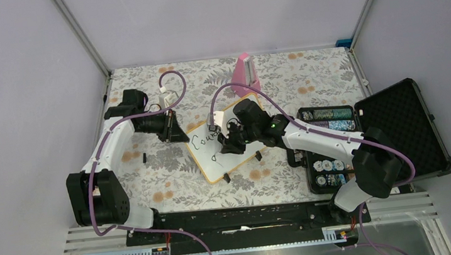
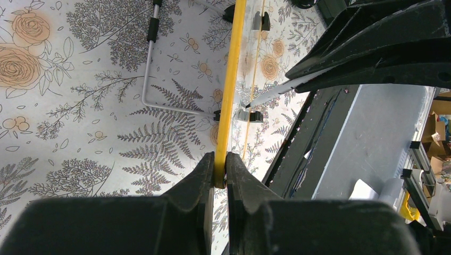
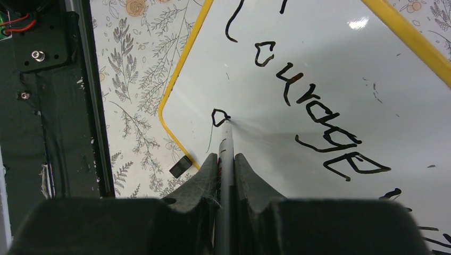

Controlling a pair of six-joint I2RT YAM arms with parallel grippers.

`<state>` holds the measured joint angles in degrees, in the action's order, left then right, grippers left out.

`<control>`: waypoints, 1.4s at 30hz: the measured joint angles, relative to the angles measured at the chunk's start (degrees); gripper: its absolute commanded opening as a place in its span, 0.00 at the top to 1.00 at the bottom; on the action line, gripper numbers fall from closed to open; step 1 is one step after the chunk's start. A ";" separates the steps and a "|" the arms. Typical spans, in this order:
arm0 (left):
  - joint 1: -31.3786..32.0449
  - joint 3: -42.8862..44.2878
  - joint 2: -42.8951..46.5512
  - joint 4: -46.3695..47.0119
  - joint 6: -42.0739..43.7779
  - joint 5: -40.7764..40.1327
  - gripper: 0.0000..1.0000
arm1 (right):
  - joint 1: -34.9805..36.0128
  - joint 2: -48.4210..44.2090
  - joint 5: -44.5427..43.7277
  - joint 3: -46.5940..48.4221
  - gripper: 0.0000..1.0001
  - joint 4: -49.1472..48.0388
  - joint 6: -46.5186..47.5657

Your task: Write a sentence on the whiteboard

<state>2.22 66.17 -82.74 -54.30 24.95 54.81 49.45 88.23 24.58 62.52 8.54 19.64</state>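
Your right end effector [image 3: 226,162] is squeezing the pen [image 3: 225,141], its tip touching the whiteboard [image 1: 210,159] on the counter [image 1: 151,170]. Your left end effector [image 2: 219,171] is pinching its edge. Pushing hard could slide it, smudging the sentence [image 3: 319,125].

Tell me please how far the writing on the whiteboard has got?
Done: the first line, "Courage" and more after it, stands on the whiteboard. In hand: the right fingers hold the marker, its tip at a small loop starting line two, while the left fingers clamp the board's yellow rim. Left: the other words.
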 measured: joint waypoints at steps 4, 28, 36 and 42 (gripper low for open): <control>0.00 0.00 0.00 0.00 0.00 0.00 1.00 | -0.02 0.00 0.07 0.00 1.00 0.00 0.02; -0.02 0.00 -0.24 0.02 -0.02 0.09 1.00 | -0.37 0.00 1.64 -1.11 1.00 1.86 1.38; -0.02 0.00 -0.24 0.02 -0.04 0.07 1.00 | -0.44 -0.11 1.62 -1.33 1.00 3.28 2.16; -0.02 0.00 -0.24 0.02 -0.07 0.09 1.00 | -2.49 -2.54 4.37 -0.13 1.00 6.03 2.16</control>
<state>2.20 66.17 -82.98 -54.28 24.88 54.89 46.96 85.69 28.95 62.39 14.57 21.80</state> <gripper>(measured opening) 0.112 0.177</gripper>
